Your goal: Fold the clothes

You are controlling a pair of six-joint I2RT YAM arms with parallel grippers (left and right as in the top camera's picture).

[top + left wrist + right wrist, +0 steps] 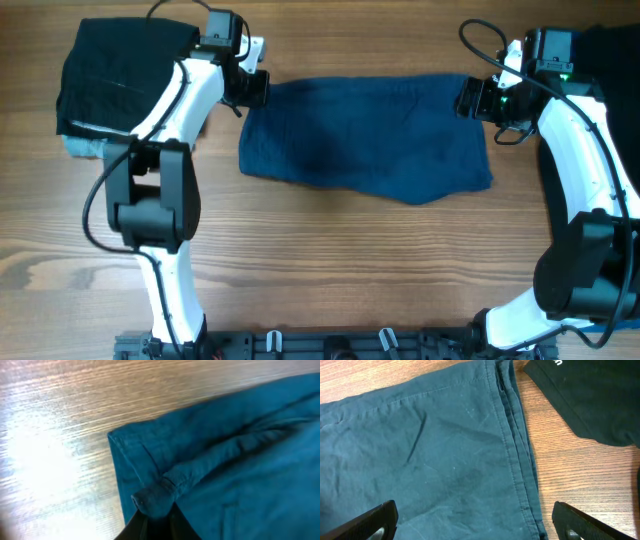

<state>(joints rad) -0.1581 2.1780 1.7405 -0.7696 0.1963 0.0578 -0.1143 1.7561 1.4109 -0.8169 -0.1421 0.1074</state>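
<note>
Two tools flank the navy shorts by the tabletop's far edge. Left tool pinches a corner; right tool gapes, and should grip before folding.

Overhead light is bright and even, with soft shadows. In the left wrist view, white glare washes out the brown wooden table, and the near fold of the dark blue cloth shorts is blurred.
</note>
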